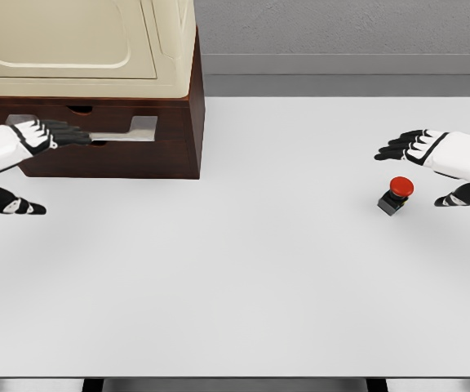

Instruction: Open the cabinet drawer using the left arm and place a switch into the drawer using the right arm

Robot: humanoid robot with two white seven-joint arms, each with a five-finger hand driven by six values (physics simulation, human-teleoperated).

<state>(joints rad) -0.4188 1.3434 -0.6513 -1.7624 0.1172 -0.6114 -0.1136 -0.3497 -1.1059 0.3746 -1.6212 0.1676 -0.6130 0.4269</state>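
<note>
A dark brown wooden cabinet [137, 151] stands at the table's back left, carrying a cream appliance [80, 41]. Its drawer front has a silver handle [125, 135]. My left hand [51, 135] reaches in from the left, its fingers stretched out level with that handle and overlapping it in view; whether they touch it cannot be told, and its thumb [19, 207] hangs low, apart. The switch [396, 194], a red round button on a small black base, sits upright on the table at the right. My right hand [414, 167] hovers open just beyond and right of it, fingers spread, holding nothing.
The white table [235, 278] stretches from the cabinet to the front edge. A grey wall with a lighter ledge [341, 64] runs behind the table.
</note>
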